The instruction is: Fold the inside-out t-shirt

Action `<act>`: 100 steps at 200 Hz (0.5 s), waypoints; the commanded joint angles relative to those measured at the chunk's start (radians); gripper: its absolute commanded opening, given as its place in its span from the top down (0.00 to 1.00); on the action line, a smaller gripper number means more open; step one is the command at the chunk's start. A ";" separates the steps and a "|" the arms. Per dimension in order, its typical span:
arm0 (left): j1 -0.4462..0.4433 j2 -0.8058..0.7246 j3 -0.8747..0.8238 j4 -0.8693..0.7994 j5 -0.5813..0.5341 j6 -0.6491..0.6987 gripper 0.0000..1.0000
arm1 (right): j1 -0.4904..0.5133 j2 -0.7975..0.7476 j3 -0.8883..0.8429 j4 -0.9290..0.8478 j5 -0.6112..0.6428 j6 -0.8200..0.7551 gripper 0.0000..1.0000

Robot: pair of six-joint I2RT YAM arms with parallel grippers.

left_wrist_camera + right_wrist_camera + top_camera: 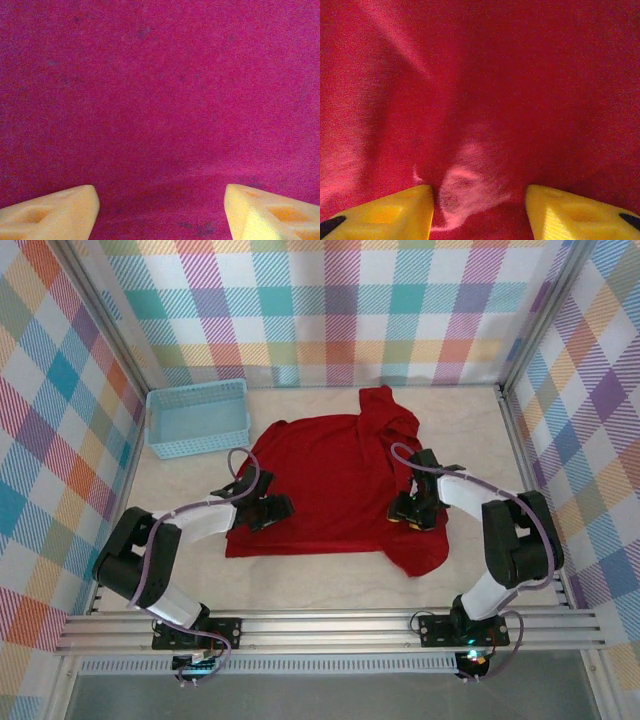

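Note:
The inside-out t-shirt [330, 475] lies spread on the table, red, with one side bunched toward the back right and a flap hanging toward the front right. My left gripper [268, 512] rests low over its front-left part, open, with flat red cloth [160, 100] between the pale fingertips [65, 210]. My right gripper [408, 515] sits on the shirt's right side, open. Between its yellow fingers [570, 212] stands a small raised pucker [465, 185] of cloth close to the left finger, and neither finger pinches it.
A light-blue basket [200, 448] stands at the back left, just off the shirt's corner. Checked walls close in the table on three sides. Bare tabletop [330, 585] lies in front of the shirt, before the arm bases.

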State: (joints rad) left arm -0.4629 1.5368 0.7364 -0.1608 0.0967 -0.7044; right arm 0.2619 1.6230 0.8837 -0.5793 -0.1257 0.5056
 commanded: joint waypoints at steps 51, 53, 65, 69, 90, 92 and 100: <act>-0.097 -0.229 -0.180 -0.099 -0.031 -0.057 0.28 | -0.105 -0.442 -0.229 -0.104 0.150 0.143 0.30; -0.097 -0.237 -0.176 -0.104 -0.032 -0.057 0.28 | -0.105 -0.449 -0.220 -0.107 0.150 0.139 0.30; -0.097 -0.272 -0.113 -0.163 -0.052 -0.035 0.28 | -0.104 -0.473 -0.153 -0.122 0.146 0.100 0.29; -0.096 -0.276 -0.081 -0.177 -0.060 -0.022 0.28 | -0.103 -0.472 -0.125 -0.123 0.146 0.085 0.28; -0.077 -0.198 0.126 -0.253 -0.084 0.048 0.27 | -0.089 -0.374 0.069 -0.105 0.104 -0.003 0.27; -0.072 -0.186 0.146 -0.260 -0.085 0.052 0.27 | -0.086 -0.358 0.089 -0.101 0.100 -0.010 0.27; -0.055 -0.133 0.215 -0.270 -0.082 0.060 0.27 | -0.077 -0.290 0.168 -0.093 0.087 -0.029 0.27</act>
State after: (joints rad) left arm -0.5499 1.3182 0.7403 -0.3668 0.0456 -0.7101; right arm 0.1631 1.2072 0.8555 -0.7139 -0.0017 0.5716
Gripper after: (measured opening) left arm 0.731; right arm 0.728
